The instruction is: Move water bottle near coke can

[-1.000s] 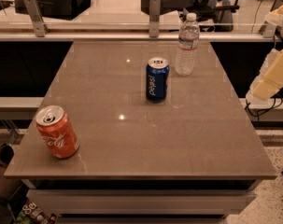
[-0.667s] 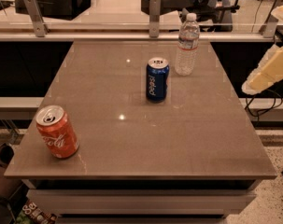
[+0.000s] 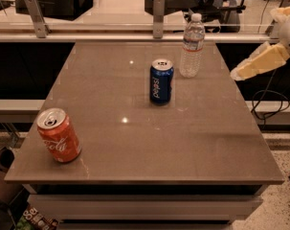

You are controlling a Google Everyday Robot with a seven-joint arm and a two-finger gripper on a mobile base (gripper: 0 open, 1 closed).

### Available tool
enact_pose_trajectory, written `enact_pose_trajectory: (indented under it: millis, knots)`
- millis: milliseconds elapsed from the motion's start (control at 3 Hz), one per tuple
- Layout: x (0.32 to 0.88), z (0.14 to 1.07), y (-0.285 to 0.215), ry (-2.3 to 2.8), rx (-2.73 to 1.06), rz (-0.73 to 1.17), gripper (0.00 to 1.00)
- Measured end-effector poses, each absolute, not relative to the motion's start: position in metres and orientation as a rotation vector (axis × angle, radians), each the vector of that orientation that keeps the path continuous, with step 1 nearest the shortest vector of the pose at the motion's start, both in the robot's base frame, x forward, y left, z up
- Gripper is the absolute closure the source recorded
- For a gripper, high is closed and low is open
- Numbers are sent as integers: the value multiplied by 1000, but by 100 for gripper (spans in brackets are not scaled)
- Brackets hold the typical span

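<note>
One square grey-brown table (image 3: 135, 143) fills the frame. One pale yellow gripper (image 3: 239, 72) hangs at the right edge, beyond the tabletop; it is open. One clear ribbed plastic water bottle (image 3: 192, 46) stands upper centre. Two cans: a blue Pepsi can (image 3: 161, 81) near it, and a red-orange coke can (image 3: 59, 135) at lower left, well apart.

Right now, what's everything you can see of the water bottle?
The water bottle is small and made of clear ribbed plastic, with its white cap on and a pale label band. It stands upright on the table near the far edge, right of centre, behind and to the right of the Pepsi can without touching it. Nothing holds it: the gripper hangs beyond the table's right edge.
</note>
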State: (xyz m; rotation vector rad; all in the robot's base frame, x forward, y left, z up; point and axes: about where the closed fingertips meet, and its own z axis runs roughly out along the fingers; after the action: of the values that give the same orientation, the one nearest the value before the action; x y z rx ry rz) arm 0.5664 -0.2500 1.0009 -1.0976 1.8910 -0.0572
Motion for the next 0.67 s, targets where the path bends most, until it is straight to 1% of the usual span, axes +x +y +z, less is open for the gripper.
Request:
enact_pose_trajectory:
  millis: [667]
  knots:
    - [623, 978, -252, 1798, -910, 131, 0]
